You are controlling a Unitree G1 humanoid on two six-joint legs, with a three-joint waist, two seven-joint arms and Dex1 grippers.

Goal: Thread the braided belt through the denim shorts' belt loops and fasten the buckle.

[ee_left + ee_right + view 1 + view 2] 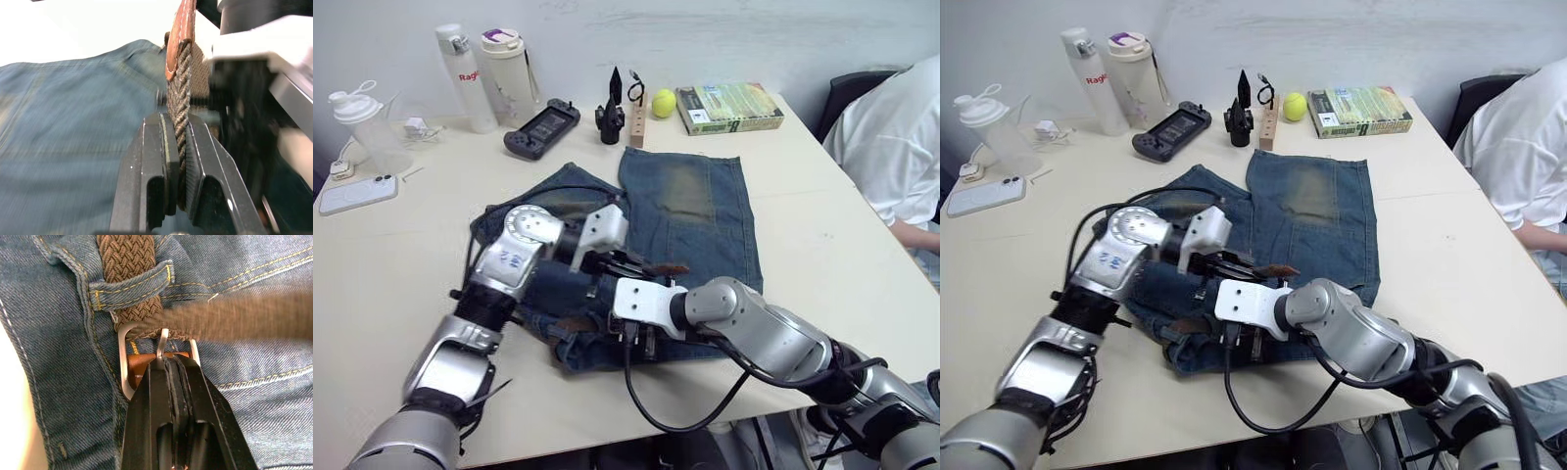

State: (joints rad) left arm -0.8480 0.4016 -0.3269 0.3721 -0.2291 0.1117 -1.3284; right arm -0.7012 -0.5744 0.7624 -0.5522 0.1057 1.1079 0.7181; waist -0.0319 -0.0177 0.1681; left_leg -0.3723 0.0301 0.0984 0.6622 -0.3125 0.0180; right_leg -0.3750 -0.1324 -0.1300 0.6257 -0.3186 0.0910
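The denim shorts (695, 215) lie flat in the middle of the table, waistband toward me. My left gripper (625, 262) hovers over the waistband, shut on the braided belt (180, 98) just behind its tan tip (182, 29). In the right wrist view the belt (126, 254) runs under a belt loop (129, 286) and its free end crosses through the silver buckle (123, 357). My right gripper (168, 369) is at the waistband's near edge, shut on the buckle at its prong. The two grippers are almost touching.
Along the far edge stand two bottles (460, 73), a shaker (367, 127), a game controller (541, 129), a black tool stand (612, 108), a tennis ball (664, 102) and a book (729, 108). A phone (357, 194) lies at the left. A person's sleeve (891, 147) is at the right.
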